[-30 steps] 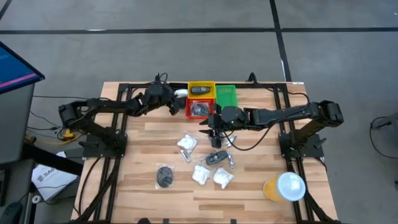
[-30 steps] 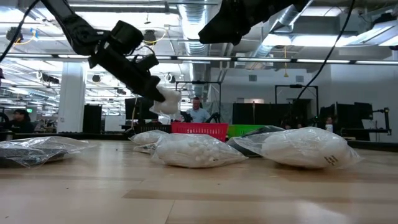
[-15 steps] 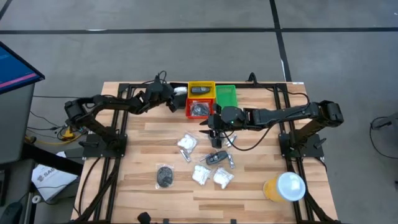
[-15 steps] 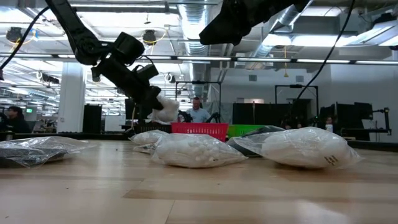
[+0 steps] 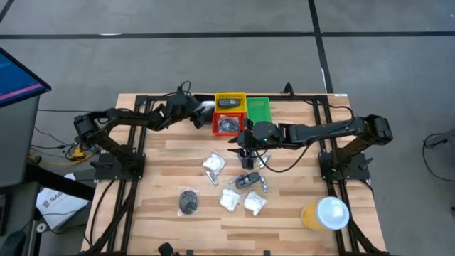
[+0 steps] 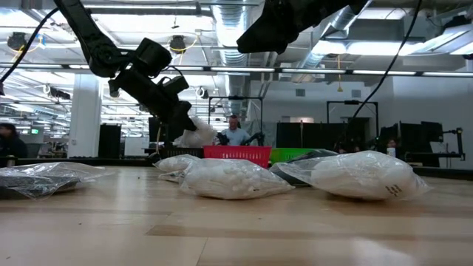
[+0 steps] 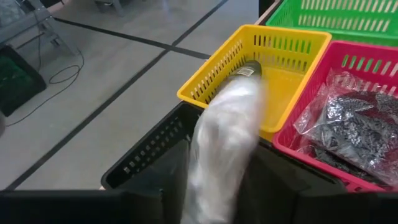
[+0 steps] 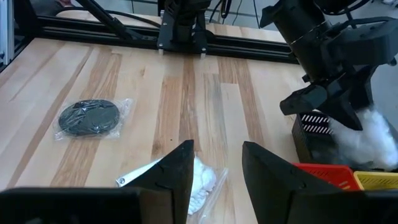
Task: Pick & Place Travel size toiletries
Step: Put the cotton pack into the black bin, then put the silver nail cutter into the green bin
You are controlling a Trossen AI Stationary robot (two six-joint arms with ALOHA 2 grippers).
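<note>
My left gripper (image 5: 201,112) hangs open over a black bin (image 7: 149,152) at the table's far side, left of the yellow bin (image 5: 230,103) and red bin (image 5: 227,125). A white crinkly packet (image 7: 227,143) shows blurred between its fingers, and sits just below them at the bin's mouth (image 8: 373,140). My right gripper (image 5: 247,153) hovers open above the table's middle with nothing between its fingers (image 8: 217,165). Several white packets (image 5: 213,165), a dark disc (image 5: 188,201) and a black oblong piece (image 5: 249,180) lie on the wood. My left gripper's open fingers stand on either side of the white packet's upper end (image 7: 217,180), slanting down from the table's left. I cannot tell whether they touch it. The packet is blurred, and its lower part is at the black bin's opening.
A green bin (image 5: 258,109) stands right of the yellow one. The red bin holds a clear bag of dark pieces (image 7: 354,124). An orange cup with a white lid (image 5: 325,213) sits at the near right corner. People show in the room beyond (image 6: 235,133).
My left gripper has sunk lower over the black bin, moved slightly toward the bins, and opened. The white packet it held has dropped out of the fingers toward the bin's mouth.
</note>
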